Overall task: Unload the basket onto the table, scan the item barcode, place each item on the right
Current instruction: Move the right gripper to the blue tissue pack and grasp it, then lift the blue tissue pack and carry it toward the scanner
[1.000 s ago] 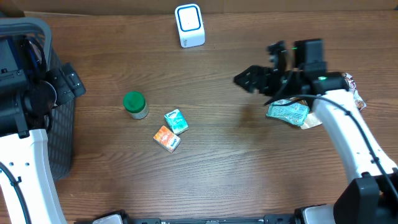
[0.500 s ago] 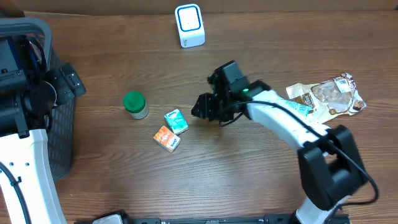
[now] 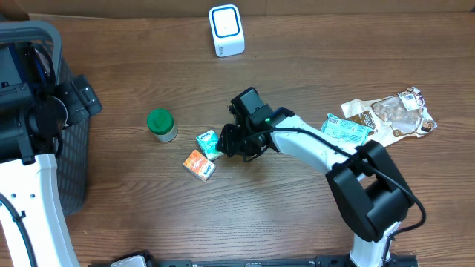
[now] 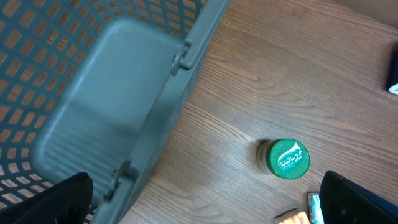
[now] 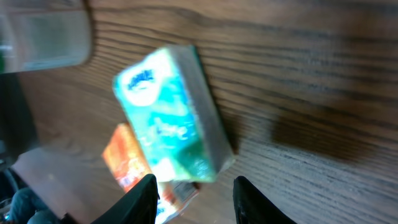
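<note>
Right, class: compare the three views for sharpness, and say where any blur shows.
Overhead: sharp and evenly lit, the teal box clear in outline. Left wrist: crisp on the green-lidded jar and the basket mesh. Right wrist: blurred throughout, the teal box's print smeared.

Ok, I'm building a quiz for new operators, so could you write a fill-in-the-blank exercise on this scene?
1. The jar has a ___ lid.
2. The teal box lies right at the ___ end effector.
3. The basket stands on the robot's ___ side.
4. The scanner is white with a ___ screen.

Missing words: green; right; left; blue.
</note>
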{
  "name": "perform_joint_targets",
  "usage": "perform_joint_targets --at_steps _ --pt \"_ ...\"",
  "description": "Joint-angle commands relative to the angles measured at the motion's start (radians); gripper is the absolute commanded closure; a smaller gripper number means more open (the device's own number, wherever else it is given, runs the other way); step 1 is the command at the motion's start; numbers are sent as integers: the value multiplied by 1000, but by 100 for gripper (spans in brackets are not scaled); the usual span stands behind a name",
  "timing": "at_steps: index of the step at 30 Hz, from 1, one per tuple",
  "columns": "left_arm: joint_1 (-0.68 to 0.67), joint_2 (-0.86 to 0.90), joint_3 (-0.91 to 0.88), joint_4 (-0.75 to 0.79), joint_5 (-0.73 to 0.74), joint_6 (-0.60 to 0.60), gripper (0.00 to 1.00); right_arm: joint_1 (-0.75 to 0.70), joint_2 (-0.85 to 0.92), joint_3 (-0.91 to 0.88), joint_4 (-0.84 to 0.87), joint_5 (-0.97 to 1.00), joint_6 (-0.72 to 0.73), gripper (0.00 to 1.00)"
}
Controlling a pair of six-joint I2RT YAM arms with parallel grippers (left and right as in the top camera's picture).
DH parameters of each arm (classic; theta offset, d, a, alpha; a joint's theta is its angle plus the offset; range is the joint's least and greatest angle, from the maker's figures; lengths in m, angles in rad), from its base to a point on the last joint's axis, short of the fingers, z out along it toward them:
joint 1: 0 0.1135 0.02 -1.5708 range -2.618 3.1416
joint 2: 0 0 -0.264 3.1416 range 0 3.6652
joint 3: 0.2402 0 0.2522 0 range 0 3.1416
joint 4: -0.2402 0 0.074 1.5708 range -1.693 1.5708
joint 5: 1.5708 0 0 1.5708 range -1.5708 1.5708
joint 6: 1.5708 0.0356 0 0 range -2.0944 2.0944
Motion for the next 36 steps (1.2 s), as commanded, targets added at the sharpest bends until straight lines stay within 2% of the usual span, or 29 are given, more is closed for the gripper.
perform_joint_targets --at_steps 1,6,10,24,27,32,36 --pt "5 -5 11 1 4 -10 1 2 25 1 20 35 32 60" --pt "5 -5 11 1 4 -10 0 2 47 2 50 35 32 61" --pt "5 -5 11 1 4 -10 0 5 51 1 64 34 32 66" --pt "5 -4 11 4 4 -10 0 44 68 1 62 57 40 68" --pt "5 -4 11 2 4 -11 0 44 84 1 59 57 51 74" --pt "5 -4 11 2 4 -10 0 37 88 3 60 47 50 96" --pt "5 -4 11 2 4 -10 0 -6 59 3 54 -49 45 96"
